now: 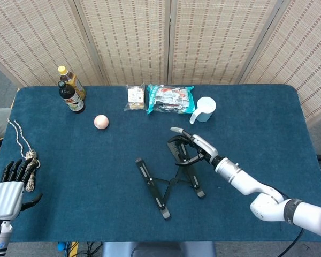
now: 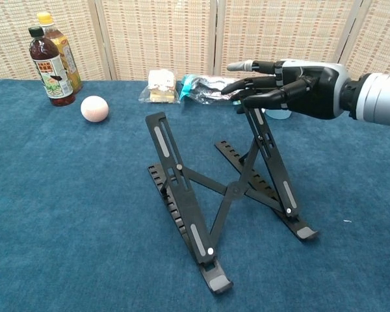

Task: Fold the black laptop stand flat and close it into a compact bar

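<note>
Black-fingered right hand (image 2: 292, 84) perched on the top of the laptop stand's (image 2: 227, 195) right upright, fingers spread, clasping nothing. Directly below, still propped open. Likely to skid away if pushed sideways, not down.

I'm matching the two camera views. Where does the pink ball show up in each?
Head view: ball upper left of centre, right of the bottles.
Chest view: ball upper left, right of the same bottles.
Shared landmark: the white cup.
</note>
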Motion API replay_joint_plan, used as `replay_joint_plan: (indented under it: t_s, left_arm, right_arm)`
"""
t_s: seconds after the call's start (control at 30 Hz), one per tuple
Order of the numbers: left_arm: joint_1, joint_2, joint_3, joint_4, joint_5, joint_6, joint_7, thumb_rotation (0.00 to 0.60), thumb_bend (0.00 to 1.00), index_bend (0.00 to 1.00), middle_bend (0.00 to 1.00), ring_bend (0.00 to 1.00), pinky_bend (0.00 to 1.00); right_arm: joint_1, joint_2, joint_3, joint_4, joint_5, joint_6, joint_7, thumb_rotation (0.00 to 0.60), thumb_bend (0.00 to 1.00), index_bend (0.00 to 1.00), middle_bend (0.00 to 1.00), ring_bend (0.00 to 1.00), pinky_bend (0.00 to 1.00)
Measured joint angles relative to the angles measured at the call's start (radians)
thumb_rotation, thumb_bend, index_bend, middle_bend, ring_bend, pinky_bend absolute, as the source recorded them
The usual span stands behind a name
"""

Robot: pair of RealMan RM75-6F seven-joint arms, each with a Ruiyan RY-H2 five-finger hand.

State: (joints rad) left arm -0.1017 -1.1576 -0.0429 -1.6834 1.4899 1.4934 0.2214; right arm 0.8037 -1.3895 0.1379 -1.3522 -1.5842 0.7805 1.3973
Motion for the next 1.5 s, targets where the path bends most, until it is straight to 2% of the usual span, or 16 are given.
replay_joint_plan:
  t_s: [0.17, 0.33, 0.63, 0.83, 1.23, 1.5]
  left_arm:
    - [0.002, -0.001, 0.001, 0.001, 0.002, 0.003, 0.0, 0.6, 0.17, 0.15, 0.08, 0.03, 0.0]
    - [0.0, 0.0, -0.001, 0.001, 0.008, 0.005, -0.002, 0.6, 0.17, 0.15, 0.08, 0.03, 0.0]
    - [-0.015, -0.006, -0.005, 0.0, 0.019, -0.006, 0.003, 0.6, 0.17, 0.15, 0.08, 0.03, 0.0]
    - [-0.021, -0.006, -0.007, -0.005, 0.026, -0.008, 0.01, 0.6, 0.17, 0.15, 0.08, 0.03, 0.0]
    - [-0.018, -0.007, -0.003, -0.009, 0.035, 0.002, 0.011, 0.6, 0.17, 0.15, 0.08, 0.04, 0.0]
    - [-0.016, -0.009, -0.002, -0.005, 0.036, 0.006, 0.009, 0.6, 0.17, 0.15, 0.08, 0.04, 0.0]
  right_arm:
    - [0.01, 0.01, -0.05, 0.011, -0.068, 0.056, 0.122, 0.6, 0.0, 0.16, 0.34, 0.23, 0.26]
    - [-0.003, 0.05, -0.11, 0.002, -0.147, 0.182, 0.186, 0.6, 0.0, 0.16, 0.34, 0.24, 0.26]
    - [-0.076, 0.167, -0.204, -0.074, -0.241, 0.422, 0.189, 0.6, 0.0, 0.16, 0.34, 0.24, 0.28]
    - [-0.136, 0.241, -0.274, -0.131, -0.287, 0.531, 0.153, 0.6, 0.0, 0.16, 0.34, 0.24, 0.28]
    - [-0.201, 0.293, -0.361, -0.179, -0.347, 0.642, 0.102, 0.6, 0.0, 0.16, 0.33, 0.24, 0.3]
    - [-0.207, 0.297, -0.374, -0.185, -0.343, 0.652, 0.101, 0.6, 0.0, 0.16, 0.32, 0.24, 0.3]
